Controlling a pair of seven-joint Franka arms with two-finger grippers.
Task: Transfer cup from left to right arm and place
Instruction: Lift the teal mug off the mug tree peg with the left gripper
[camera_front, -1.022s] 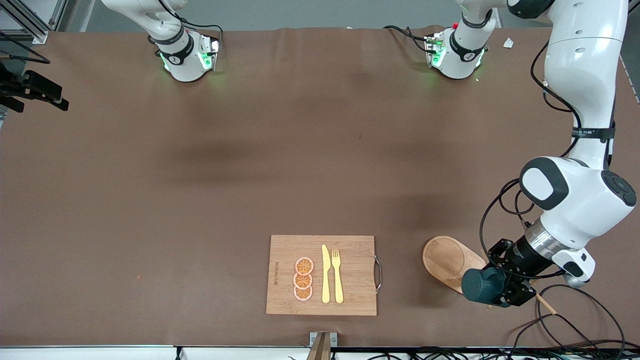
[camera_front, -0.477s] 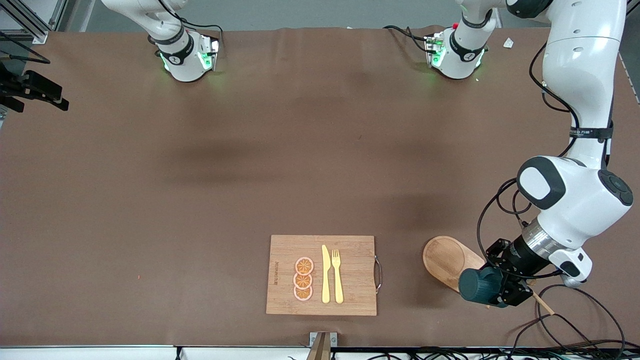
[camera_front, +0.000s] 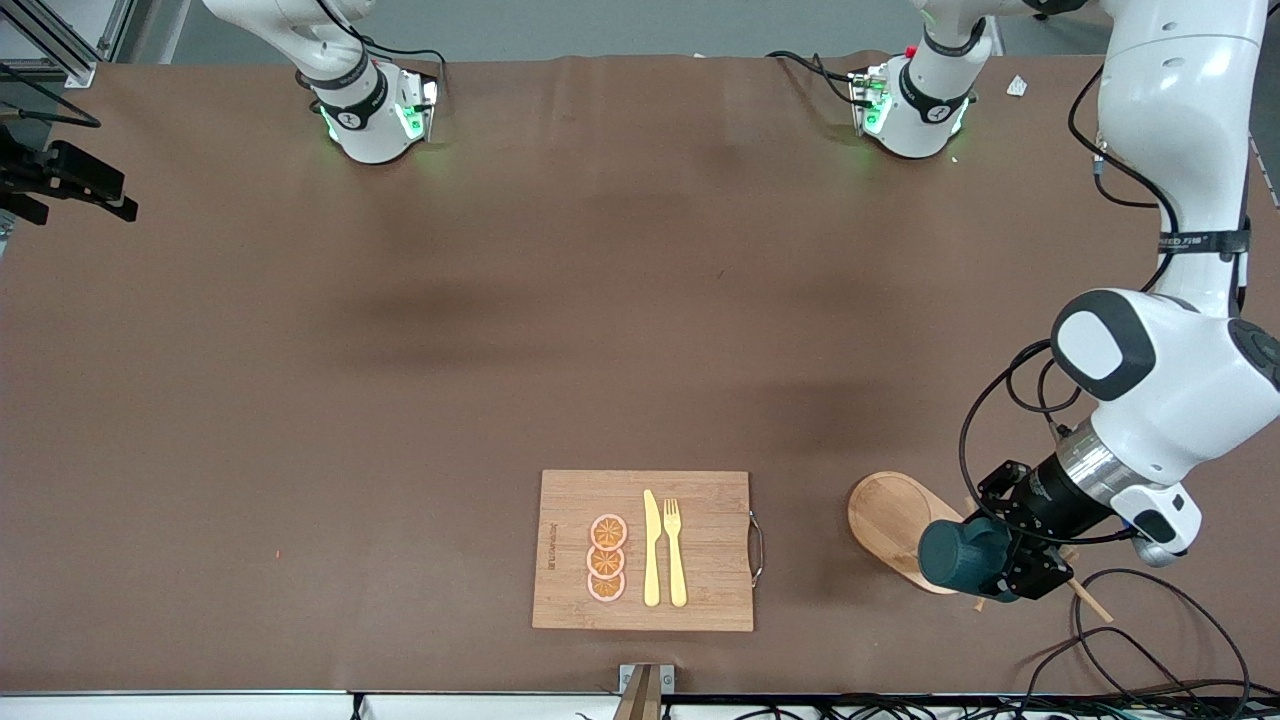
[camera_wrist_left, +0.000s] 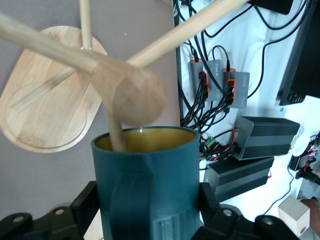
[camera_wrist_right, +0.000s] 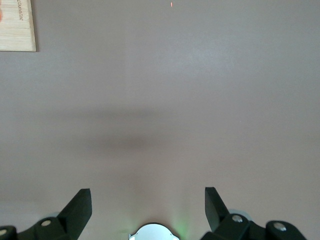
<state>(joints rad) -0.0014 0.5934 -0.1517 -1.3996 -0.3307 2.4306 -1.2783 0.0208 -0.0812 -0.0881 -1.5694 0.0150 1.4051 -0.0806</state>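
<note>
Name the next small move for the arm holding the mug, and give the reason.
Probably draw the dark teal-green cylindrical cup straight back off the wooden peg rack. The left gripper is shut on the cup, and the left wrist view shows one wooden peg reaching into its mustard-yellow mouth. The right gripper waits open over bare brown table, so a handover comes later.

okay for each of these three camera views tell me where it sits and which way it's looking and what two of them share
Front view: high across the table, facing both bases; shows the left end effector gripping the cup over the peg rack.
Left wrist view: on the left wrist, looking past its end effector at the cup and rack.
Right wrist view: looking down at the table; open right end effector, cutting board corner.
Front and left wrist views share cup and rack.
</note>
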